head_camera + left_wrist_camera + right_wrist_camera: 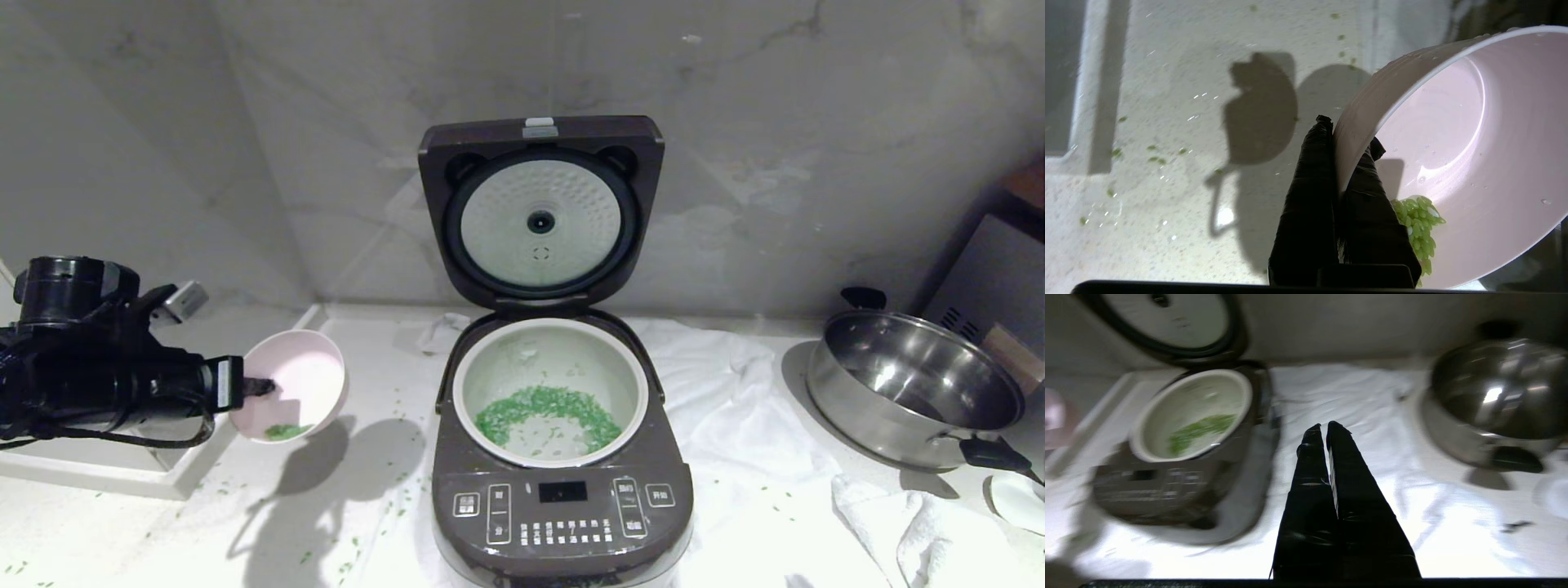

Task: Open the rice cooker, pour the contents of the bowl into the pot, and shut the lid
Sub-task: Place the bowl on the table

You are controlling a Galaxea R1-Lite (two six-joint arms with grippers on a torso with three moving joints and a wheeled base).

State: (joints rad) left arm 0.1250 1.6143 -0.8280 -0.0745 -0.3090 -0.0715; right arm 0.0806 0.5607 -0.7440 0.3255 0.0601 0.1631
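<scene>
The dark rice cooker (562, 506) stands in the middle with its lid (540, 214) hinged up against the wall. Green contents (545, 410) lie in a ring in the pale pot (490, 369); the pot (1231, 381) also shows in the right wrist view. Left of the cooker, my left gripper (260, 385) is shut on the rim of the pink bowl (314, 371), which hangs tilted above the counter. A small clump of green grains (1419, 224) clings inside the bowl (1494, 134), whose rim sits pinched between the left gripper's (1349, 134) two fingers. My right gripper (1323, 428) is shut and empty above the white cloth, right of the cooker.
A shiny steel pan (914, 388) with black handles sits at the right. A crumpled white cloth (735, 392) lies beside the cooker. Loose green grains (351, 563) are scattered on the counter. A white raised tray edge (106, 478) lies under the left arm.
</scene>
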